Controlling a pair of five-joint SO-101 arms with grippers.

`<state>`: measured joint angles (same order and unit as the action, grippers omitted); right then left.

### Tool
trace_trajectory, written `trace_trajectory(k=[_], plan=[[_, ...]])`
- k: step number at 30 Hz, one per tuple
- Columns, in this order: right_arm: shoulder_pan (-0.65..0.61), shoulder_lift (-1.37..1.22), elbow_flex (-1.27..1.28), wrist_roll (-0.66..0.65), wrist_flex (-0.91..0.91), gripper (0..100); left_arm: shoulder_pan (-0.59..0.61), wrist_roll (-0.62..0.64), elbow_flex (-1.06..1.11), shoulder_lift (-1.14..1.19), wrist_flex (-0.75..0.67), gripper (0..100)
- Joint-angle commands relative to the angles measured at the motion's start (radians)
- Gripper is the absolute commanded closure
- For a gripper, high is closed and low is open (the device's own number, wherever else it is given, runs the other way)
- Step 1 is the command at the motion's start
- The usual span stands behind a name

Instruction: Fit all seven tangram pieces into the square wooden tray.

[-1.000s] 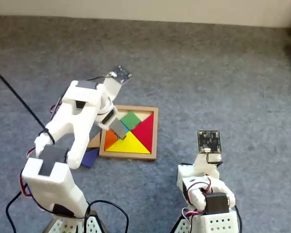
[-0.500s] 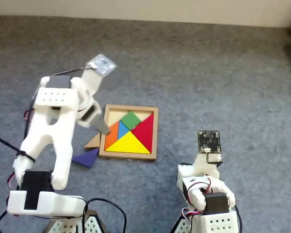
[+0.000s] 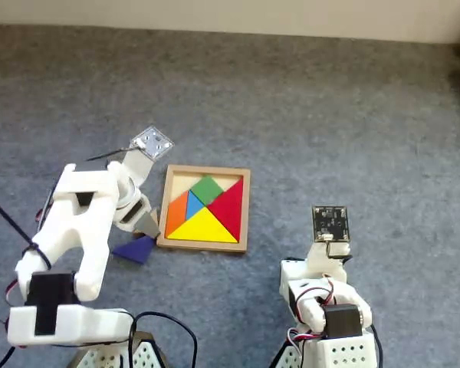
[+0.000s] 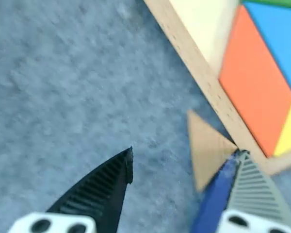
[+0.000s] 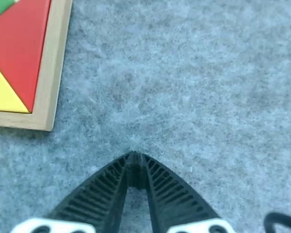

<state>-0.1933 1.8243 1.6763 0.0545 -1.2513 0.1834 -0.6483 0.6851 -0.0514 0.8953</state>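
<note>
Beside the square wooden tray (image 3: 245, 211), left gripper (image 4: 184, 154) jaws are spread at a tan triangular piece (image 4: 206, 145). Right gripper (image 5: 136, 156) jaws are pressed together.

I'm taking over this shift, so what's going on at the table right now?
The left gripper hangs open by the wooden tray, on its left side, with a tan triangle on the carpet between its fingers and a purple piece beside it. Five coloured pieces already lie in the tray; those two are not yet in. The right gripper sits shut near its base, holding nothing.
</note>
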Motion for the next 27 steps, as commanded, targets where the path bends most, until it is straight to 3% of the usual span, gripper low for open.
trace_trajectory(k=[1, 13, 27], plan=[[0.004, 0.019, 0.142, -0.011, -0.005, 98.6, 0.041, -0.006, 0.008, -0.030, -0.092, 70], [0.004, 0.019, 0.142, -0.011, -0.005, 98.6, 0.064, -0.002, 0.010, -0.030, -0.120, 71], [0.004, 0.019, 0.142, -0.011, -0.005, 98.6, -0.038, 0.232, -0.042, 0.061, -0.120, 71]])
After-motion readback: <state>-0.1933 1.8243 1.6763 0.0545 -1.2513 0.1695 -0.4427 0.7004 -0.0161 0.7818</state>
